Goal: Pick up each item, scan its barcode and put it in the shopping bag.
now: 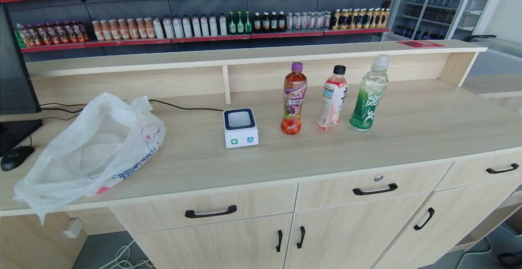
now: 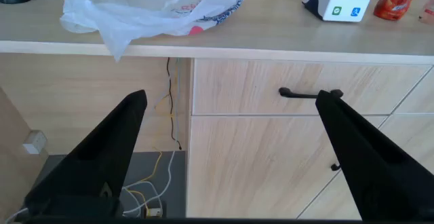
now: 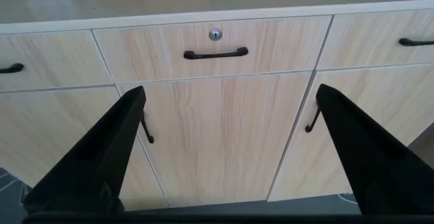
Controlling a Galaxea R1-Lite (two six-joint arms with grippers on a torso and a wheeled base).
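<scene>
On the counter (image 1: 408, 126), an orange bottle (image 1: 293, 99), a pink bottle (image 1: 333, 99) and a green bottle (image 1: 369, 95) stand upright in a row, right of the white scanner (image 1: 240, 127), with the shopping bag (image 1: 94, 150) slumped well to its left. Lower down, facing the drawers (image 3: 271, 47), the left gripper (image 2: 232, 96) and right gripper (image 3: 230, 91) are both spread wide — empty.

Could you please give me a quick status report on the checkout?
Both open, empty: left gripper, right gripper, low before the cabinet. Three bottles upright, right of the scanner; shopping bag at left. Nothing blocks them.
</scene>
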